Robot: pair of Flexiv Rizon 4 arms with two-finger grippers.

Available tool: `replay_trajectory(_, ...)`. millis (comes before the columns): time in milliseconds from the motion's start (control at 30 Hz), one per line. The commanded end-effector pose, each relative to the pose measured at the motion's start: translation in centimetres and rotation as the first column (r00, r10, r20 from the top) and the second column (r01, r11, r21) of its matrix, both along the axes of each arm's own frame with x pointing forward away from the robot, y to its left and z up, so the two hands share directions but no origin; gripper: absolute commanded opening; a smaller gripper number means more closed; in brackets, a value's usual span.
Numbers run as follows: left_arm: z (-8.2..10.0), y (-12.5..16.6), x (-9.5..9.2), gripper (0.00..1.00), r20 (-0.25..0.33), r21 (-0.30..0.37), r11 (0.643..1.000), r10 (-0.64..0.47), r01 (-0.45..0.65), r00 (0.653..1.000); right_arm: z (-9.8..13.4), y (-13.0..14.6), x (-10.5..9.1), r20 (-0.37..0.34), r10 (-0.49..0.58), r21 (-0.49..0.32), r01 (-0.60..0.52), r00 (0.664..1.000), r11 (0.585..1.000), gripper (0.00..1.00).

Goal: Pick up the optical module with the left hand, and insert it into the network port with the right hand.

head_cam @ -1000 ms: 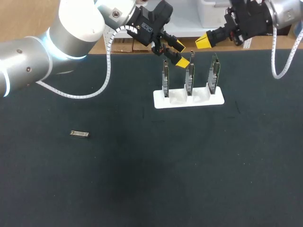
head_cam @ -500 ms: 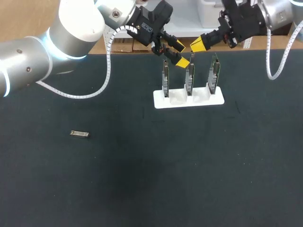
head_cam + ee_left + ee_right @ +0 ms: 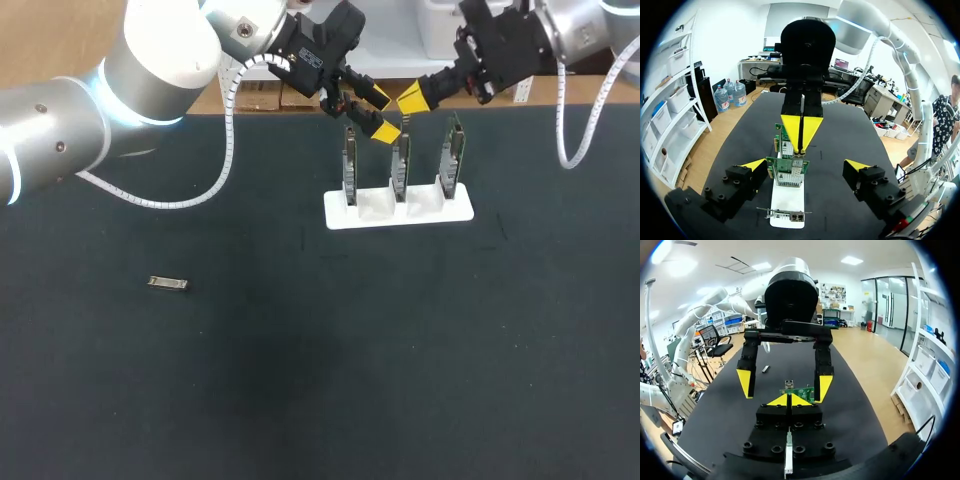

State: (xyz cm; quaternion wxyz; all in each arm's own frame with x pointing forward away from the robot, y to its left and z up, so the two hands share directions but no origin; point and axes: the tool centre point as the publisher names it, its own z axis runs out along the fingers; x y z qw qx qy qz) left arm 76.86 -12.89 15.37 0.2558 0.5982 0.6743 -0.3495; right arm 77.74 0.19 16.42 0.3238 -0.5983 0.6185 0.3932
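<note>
Your optical module (image 3: pixel 168 283) lies flat on the dark surface (image 3: pixel 300 390), on your left side. It is all by itself. Nothing touches it, and both arms are well apart from it.

Far from it, near the back edge of the surface, sits a white stand (image 3: pixel 385 214). Three green network cards (image 3: pixel 400 170) stand upright in it, side by side in a row.

Your left arm (image 3: pixel 150 60) comes in from the left and reaches over to the stand. Its left jaws are spread wide and hold nothing. One of its yellow fingertips (image 3: pixel 385 133) hangs between the tops of the left card and the middle card. The other one is a little higher. In the left wrist view you look down on the row of cards between the two spread fingertips (image 3: pixel 754 165), and the white stand shows under the cards.

Your right arm (image 3: pixel 575 25) comes in from the right. Its right jaws are pressed together, yellow tip against yellow tip (image 3: pixel 412 97), and you can see nothing held in them. They hang above the middle card, close to the left jaws but not touching them. In the right wrist view a green card shows just ahead of the closed tips (image 3: pixel 788 400), with the spread left jaws over it.
</note>
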Motion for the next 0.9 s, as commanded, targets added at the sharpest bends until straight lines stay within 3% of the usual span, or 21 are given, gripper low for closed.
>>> replay_trajectory(33, 0.1, 0.0, 0.0, 1.0, 0.0, 0.003, 1.0, 0.0, 0.0, 1.0, -0.4, 0.0, 0.2, -0.006, -0.002, -0.009, 0.002, 1.0, 1.0, 0.0)
replay_trajectory(900, 0.1, 0.0, 0.0, 1.0, 0.0, 0.003, 1.0, 0.0, 0.0, 1.0, -2.5, -0.2, -0.1, -0.043, -0.013, -0.056, 0.01, 0.999, 0.998, 0.0)
